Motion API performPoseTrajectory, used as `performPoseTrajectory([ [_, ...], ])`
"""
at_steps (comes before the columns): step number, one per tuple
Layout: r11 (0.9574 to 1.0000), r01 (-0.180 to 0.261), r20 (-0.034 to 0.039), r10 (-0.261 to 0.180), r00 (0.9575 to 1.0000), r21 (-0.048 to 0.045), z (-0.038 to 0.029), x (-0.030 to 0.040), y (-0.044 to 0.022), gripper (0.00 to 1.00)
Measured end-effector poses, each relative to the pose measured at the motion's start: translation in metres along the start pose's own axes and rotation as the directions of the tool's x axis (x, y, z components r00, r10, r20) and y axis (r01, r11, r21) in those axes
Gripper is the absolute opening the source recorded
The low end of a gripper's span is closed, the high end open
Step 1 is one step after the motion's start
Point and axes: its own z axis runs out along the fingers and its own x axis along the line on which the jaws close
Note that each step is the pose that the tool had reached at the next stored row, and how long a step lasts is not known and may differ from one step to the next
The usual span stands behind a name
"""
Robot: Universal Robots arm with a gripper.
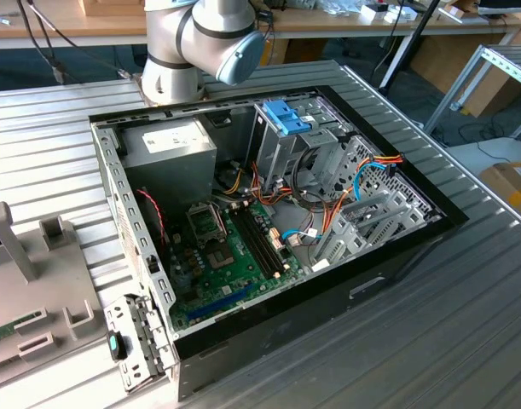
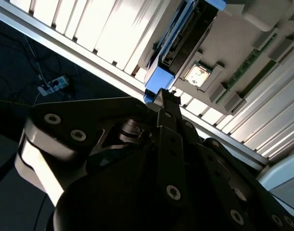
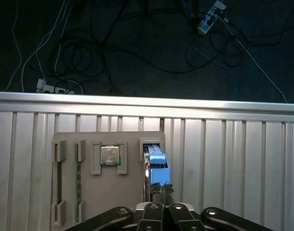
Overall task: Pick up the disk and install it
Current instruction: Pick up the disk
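You've got the disk (image 3: 157,166) standing on edge in a slot of the grey holder tray (image 3: 132,139), blue rail along its edge, w/ a CPU chip (image 3: 109,155) in the next pocket. In the first wrist view the gripper (image 3: 162,190) sits right at the disk's near end. The jaws are shut, can't tell if they're clamped on anything. Tray rests on the ribbed tabletop (image 3: 233,159). In the exterior view, the open PC case (image 1: 269,213) lies by the arm (image 1: 200,38).
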Motion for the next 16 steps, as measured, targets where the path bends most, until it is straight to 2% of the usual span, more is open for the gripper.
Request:
performPoseTrajectory([
  [8,1.0,0.002,-0.0001,-0.002,1.0,-0.0002,0.0003,0.0001,-0.0002,0.11],
  [13,1.0,0.002,-0.0002,-0.002,1.0,-0.0002,0.0003,0.0001,-0.0002,0.42],
  [14,1.0,0.002,-0.0002,-0.002,1.0,-0.0002,0.0003,0.0001,-0.0002,0.42],
  [16,1.0,0.003,-0.0002,-0.003,1.0,-0.0002,0.0003,0.0001,-0.0002,0.54],
])
